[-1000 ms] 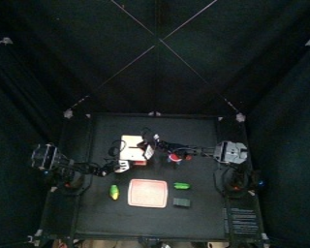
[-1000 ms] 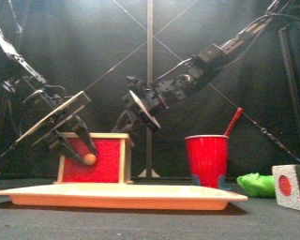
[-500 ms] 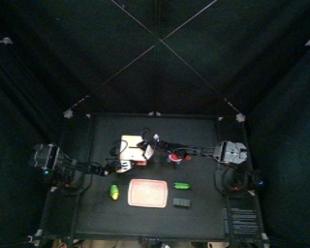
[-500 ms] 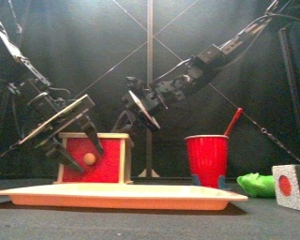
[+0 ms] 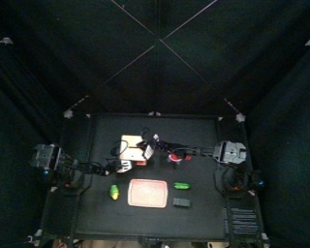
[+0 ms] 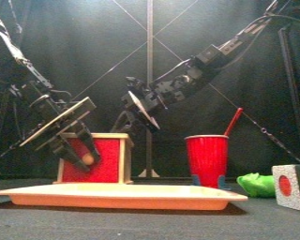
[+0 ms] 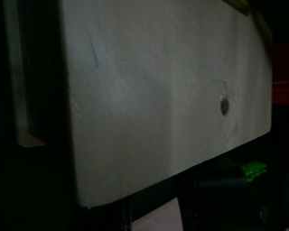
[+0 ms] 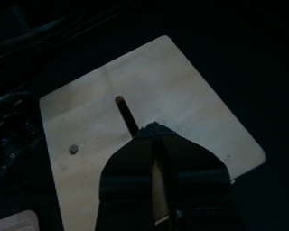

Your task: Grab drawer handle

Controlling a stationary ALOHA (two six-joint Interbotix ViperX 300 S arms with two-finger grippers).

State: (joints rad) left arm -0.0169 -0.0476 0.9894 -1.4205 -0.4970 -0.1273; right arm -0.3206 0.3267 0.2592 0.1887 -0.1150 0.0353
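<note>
From above, your small cream-white drawer unit [image 5: 135,148] sits on the black worktop [image 5: 203,194] beside the pink square tray [image 5: 148,193].

From the front, your left claw [image 6: 78,148] straddles the round wooden drawer handle [image 6: 89,158] on the red face; contact cannot be confirmed. Red cup [image 6: 206,160] stands apart.

In the right wrist view, your right claw [image 8: 158,171] is clenched above the unit's top.

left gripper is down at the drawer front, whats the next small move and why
Probably keep closing the left gripper on the drawer handle. In the front view its jaws straddle the small knob on the red front of the drawer unit, but a firm grip isn't visible yet. The right gripper hangs above.
</note>
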